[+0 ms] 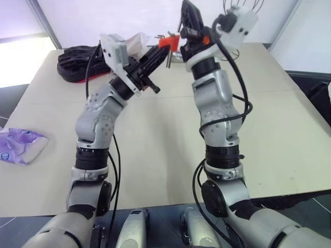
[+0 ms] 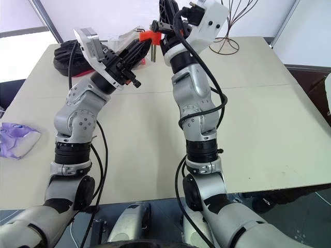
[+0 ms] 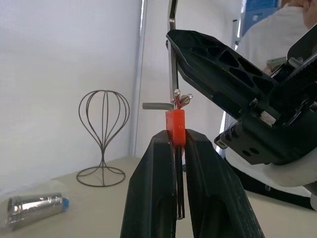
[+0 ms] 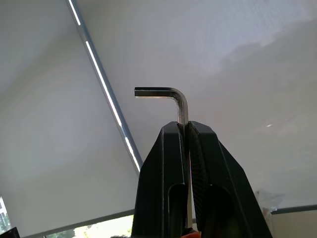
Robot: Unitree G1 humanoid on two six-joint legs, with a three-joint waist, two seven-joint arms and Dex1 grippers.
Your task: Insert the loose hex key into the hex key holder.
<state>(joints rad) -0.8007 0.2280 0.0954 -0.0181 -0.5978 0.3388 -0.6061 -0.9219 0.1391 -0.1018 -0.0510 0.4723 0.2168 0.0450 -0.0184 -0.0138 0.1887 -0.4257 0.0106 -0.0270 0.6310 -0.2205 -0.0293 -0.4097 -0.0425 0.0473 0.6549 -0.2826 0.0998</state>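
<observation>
Both grippers are raised above the far middle of the table. My left gripper is shut on the hex key holder, a small orange-red block with short grey keys sticking out of its top; the same block also shows from the head. My right gripper is shut on the loose hex key, whose short bent end pokes out past the fingertips. In the left wrist view the key's long shaft runs down to the top of the holder, right beside the black right fingers.
A black and red bag lies at the table's far left, a clear plastic packet beside it. A purple-white wrapper rests at the left edge. A wire stand and a silver tube sit farther back. A person stands behind.
</observation>
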